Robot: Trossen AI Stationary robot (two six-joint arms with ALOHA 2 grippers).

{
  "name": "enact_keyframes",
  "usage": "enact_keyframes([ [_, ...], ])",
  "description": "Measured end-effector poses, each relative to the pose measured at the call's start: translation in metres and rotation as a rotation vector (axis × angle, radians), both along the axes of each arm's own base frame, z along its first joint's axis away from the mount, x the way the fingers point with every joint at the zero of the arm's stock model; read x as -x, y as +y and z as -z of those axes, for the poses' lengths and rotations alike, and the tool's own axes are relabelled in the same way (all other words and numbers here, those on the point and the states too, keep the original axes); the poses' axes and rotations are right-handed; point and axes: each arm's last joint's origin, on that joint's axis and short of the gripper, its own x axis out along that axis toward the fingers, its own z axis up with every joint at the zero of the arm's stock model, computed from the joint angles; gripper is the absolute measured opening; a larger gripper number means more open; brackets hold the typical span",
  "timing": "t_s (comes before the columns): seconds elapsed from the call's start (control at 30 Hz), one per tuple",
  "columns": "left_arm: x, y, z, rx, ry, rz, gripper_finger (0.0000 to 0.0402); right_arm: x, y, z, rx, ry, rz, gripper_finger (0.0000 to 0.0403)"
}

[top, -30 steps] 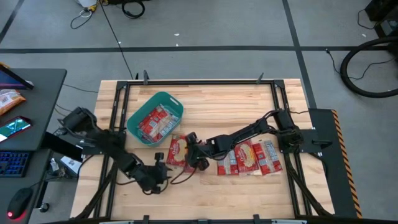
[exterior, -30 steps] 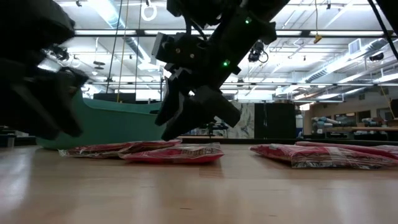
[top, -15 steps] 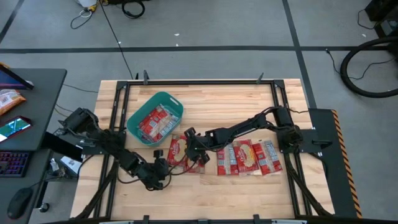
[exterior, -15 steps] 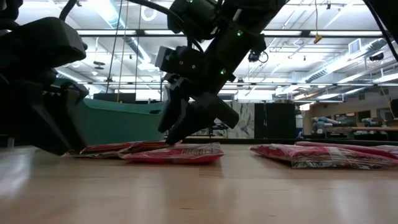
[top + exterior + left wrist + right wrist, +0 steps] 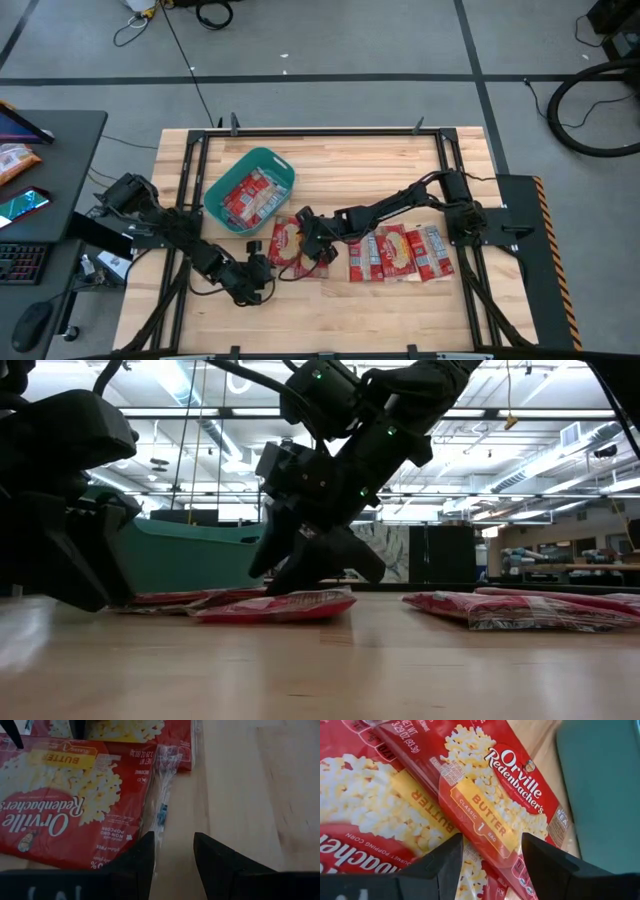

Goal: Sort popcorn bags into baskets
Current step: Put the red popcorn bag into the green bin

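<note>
Just beside the teal rounded plastic basket (image 5: 249, 190), the right gripper (image 5: 311, 245) straddles 1 flat red popcorn bag (image 5: 287, 243) with fingers spread, seemingly lining up a pinch, while the left gripper (image 5: 262, 275) hovers nearby with fingers parted, holding nothing.

Right hand (image 5: 300, 565) now lower, down onto the popcorn bags (image 5: 275, 605); left hand (image 5: 262, 272) shifted closer to them.
</note>
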Motion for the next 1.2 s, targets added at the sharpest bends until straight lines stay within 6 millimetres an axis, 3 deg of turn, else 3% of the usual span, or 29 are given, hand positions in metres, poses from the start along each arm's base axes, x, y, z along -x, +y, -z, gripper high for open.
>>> enact_keyframes([
  [0.23,0.000,0.000,0.000,0.000,-0.001,0.001,0.0142,0.000,-0.004,0.001,-0.036,0.009,-0.043,0.0177],
  [0.63,-0.001,-0.008,-0.008,0.025,0.002,0.062,0.0142,0.001,-0.007,0.002,-0.114,0.030,0.002,0.0010],
  [0.9,0.007,-0.020,-0.033,-0.017,0.053,0.113,0.0142,0.004,0.002,-0.004,-0.053,0.013,0.079,0.0005],
  [1.07,0.012,-0.024,-0.050,-0.052,0.108,0.103,0.0142,0.008,0.012,-0.021,0.019,-0.019,0.114,0.0004],
  [1.2,0.013,-0.023,-0.053,-0.090,0.131,0.083,0.0142,0.014,0.019,-0.040,0.052,-0.051,0.130,0.0003],
])
